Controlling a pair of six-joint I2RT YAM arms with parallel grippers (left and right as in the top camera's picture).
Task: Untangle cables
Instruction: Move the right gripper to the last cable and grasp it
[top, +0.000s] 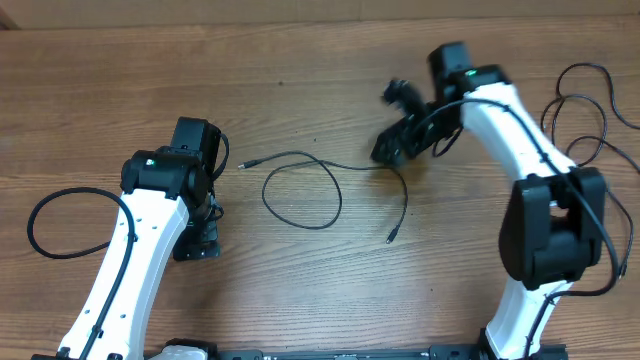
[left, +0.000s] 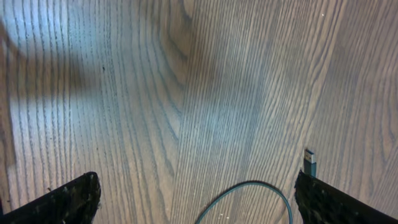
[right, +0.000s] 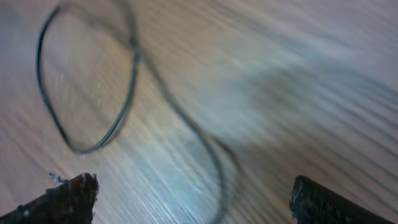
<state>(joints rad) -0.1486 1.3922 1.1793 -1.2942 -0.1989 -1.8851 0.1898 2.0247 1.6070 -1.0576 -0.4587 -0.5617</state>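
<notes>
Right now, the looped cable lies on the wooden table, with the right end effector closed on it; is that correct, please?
Not quite: the right end effector is open, fingers wide apart, as the right wrist view shows; the looped cable does lie on the wooden table.

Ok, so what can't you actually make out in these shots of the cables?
- Overhead: plug tips of the cable are too small to identify; the right gripper is blurred, its fingers indistinct.
- Left wrist: the cord runs off the bottom edge, so its route is unknown.
- Right wrist: blur smears the loop; whether it crosses itself is unclear.
</notes>
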